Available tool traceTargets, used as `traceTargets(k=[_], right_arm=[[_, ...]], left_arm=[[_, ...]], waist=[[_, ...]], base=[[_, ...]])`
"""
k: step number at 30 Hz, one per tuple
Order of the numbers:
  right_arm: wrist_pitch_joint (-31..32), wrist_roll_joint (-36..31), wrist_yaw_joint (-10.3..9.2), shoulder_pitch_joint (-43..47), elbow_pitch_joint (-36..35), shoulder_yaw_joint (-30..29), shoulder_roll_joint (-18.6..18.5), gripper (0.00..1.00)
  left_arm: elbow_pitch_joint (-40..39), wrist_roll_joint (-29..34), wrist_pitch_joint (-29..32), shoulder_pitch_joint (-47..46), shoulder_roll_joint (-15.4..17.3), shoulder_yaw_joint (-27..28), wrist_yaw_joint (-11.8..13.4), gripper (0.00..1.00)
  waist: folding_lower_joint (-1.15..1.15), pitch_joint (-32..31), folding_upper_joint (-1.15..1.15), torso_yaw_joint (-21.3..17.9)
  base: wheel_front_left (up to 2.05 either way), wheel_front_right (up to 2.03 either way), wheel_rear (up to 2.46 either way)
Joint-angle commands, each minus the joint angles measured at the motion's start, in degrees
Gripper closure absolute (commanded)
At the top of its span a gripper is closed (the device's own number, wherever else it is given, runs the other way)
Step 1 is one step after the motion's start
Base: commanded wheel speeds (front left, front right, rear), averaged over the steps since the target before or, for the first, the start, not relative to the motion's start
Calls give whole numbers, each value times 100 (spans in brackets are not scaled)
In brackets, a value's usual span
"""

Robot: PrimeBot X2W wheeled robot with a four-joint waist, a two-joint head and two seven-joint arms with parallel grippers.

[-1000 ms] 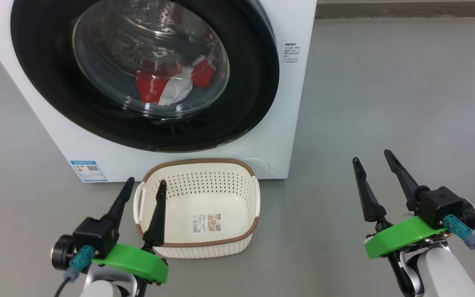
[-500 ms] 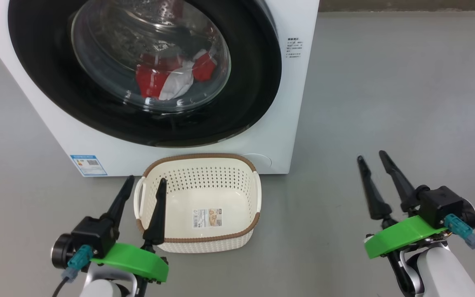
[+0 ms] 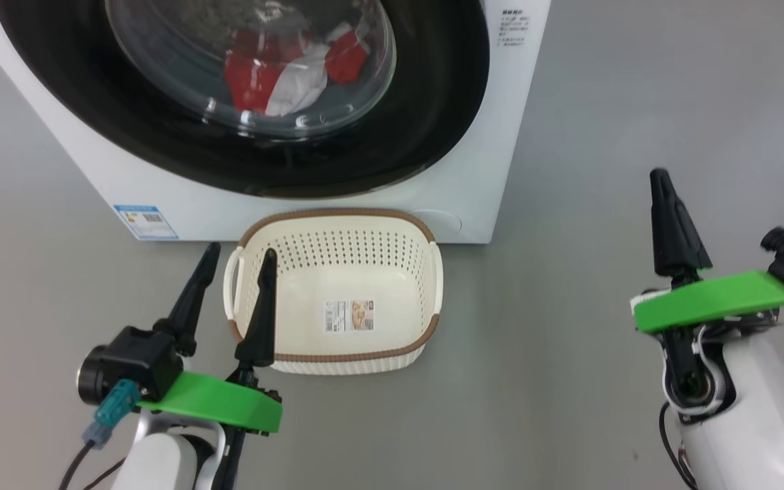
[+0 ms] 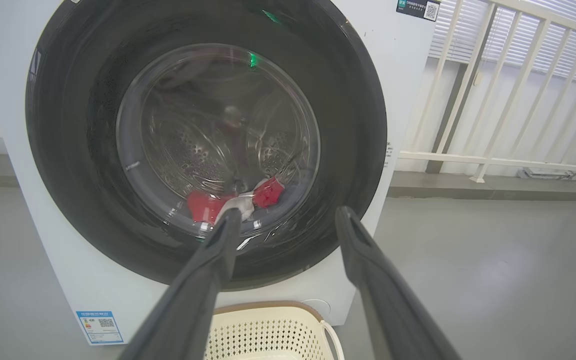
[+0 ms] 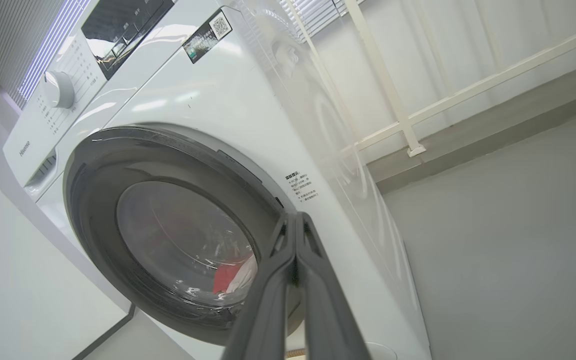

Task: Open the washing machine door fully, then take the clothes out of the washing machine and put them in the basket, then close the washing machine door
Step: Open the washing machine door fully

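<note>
The white washing machine stands ahead with its black-rimmed round door closed. Behind the glass lie the red and white clothes, also seen as clothes and clothes. On the floor before the machine sits the cream basket, holding no clothes. My left gripper is open at the basket's left rim, one finger over the basket. My right gripper is shut on nothing, raised over bare floor right of the machine; in its wrist view the pressed fingers point at the door's right edge.
Grey floor spreads to the right of the machine. A white railing and a wall stand behind it on the right. The machine's control dial and panel sit at its top. A blue label marks the lower front.
My right gripper has closed from wide open to shut and shifted, its wrist rolled. The head camera has shifted, so the machine and basket sit higher in the picture. The left gripper stays open.
</note>
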Motion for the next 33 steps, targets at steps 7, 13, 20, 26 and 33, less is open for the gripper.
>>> traceTargets(k=[7,13,20,26,33], right_arm=[[481,1292,2,-798,-300,7,-4,100],[1160,2268,2,-1364,-351,-270,-4,100],[2056,3177,2,-2102,-40,-666,-4,100],[2817,3569,2,-2774,346,-831,-4,100],[3533,3881,2,-3501,780,-1014,-4,100]], left_arm=[[-519,-98,45,-266,60,77,65,0],[-719,-107,36,-357,55,12,74,0],[-987,-101,57,-432,69,-53,84,0],[-1126,-139,99,-464,59,-100,122,0],[-1182,-104,83,-495,57,-194,132,0]], waist=[[0,670,0,158],[0,1010,0,270],[0,1413,0,399],[0,1754,0,498],[0,1981,0,580]], base=[[0,0,0],[0,0,0],[0,0,0],[0,0,0],[0,0,0]])
